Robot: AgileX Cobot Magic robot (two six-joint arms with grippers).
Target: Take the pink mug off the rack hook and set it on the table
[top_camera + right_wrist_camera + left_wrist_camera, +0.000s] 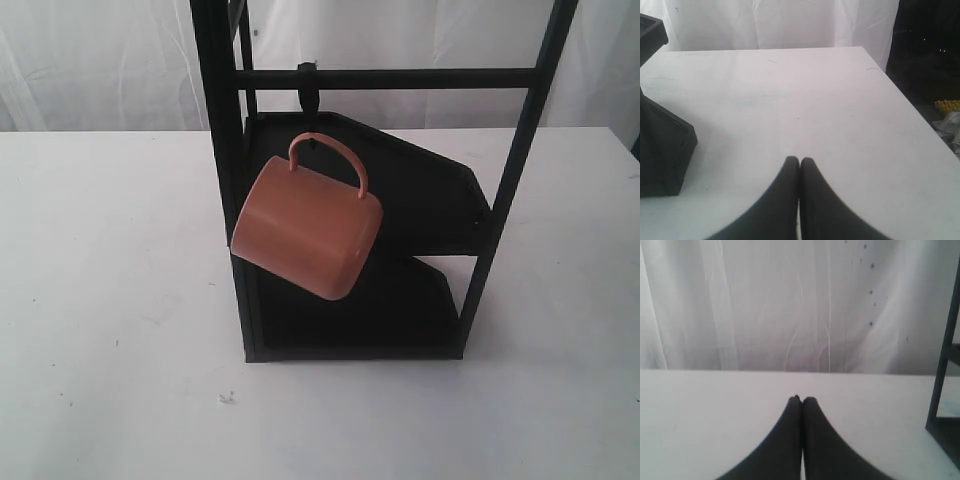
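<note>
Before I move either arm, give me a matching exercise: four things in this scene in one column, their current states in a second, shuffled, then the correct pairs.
Things:
1. pink mug
2. rack hook
3. right gripper
4. table

States:
A. bears the rack
B. shut, holding nothing
C. hangs tilted by its handle
D. clamped on the crossbar

Pairs: 1-C, 2-D, 3-B, 4-A
</note>
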